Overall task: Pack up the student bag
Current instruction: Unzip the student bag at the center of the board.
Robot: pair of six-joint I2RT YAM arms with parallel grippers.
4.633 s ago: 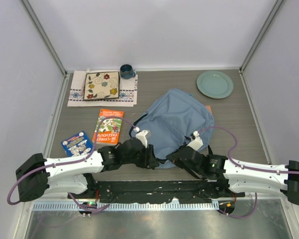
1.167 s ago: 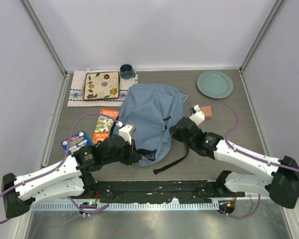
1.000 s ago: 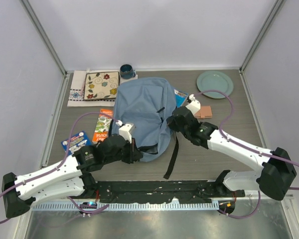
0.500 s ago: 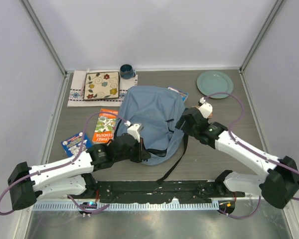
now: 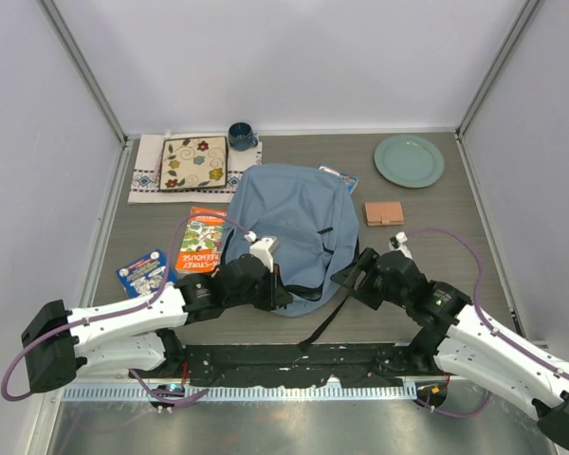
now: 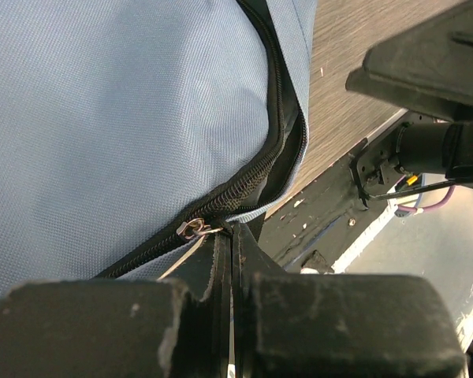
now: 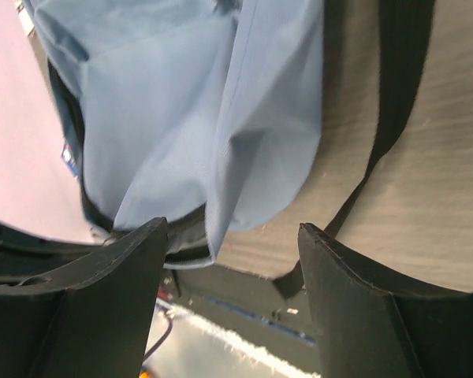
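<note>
The student bag point(image 5: 299, 218), a dusty-blue backpack, lies in the middle of the table with its dark zipper point(image 6: 252, 177) along the near edge. My left gripper point(image 5: 283, 294) sits at that near edge, shut on the zipper pull point(image 6: 194, 229), whose metal ring shows just off the fingertips. My right gripper point(image 5: 354, 275) is open just right of the bag's near corner, with nothing between its fingers point(image 7: 102, 299). In the right wrist view, blue fabric point(image 7: 189, 118) and a black strap point(image 7: 394, 94) lie ahead of the jaws.
An orange book point(image 5: 207, 240) and a blue booklet point(image 5: 145, 273) lie left of the bag. Another book's corner point(image 5: 339, 177) peeks out behind it. A brown wallet point(image 5: 384, 213), a green plate point(image 5: 409, 159), a mug point(image 5: 241, 136) and a patterned tray point(image 5: 193, 163) stand further back.
My right gripper let go of the bag, opened and drew back toward the near right. The bag settled flat. My left gripper closed and shifted slightly right.
</note>
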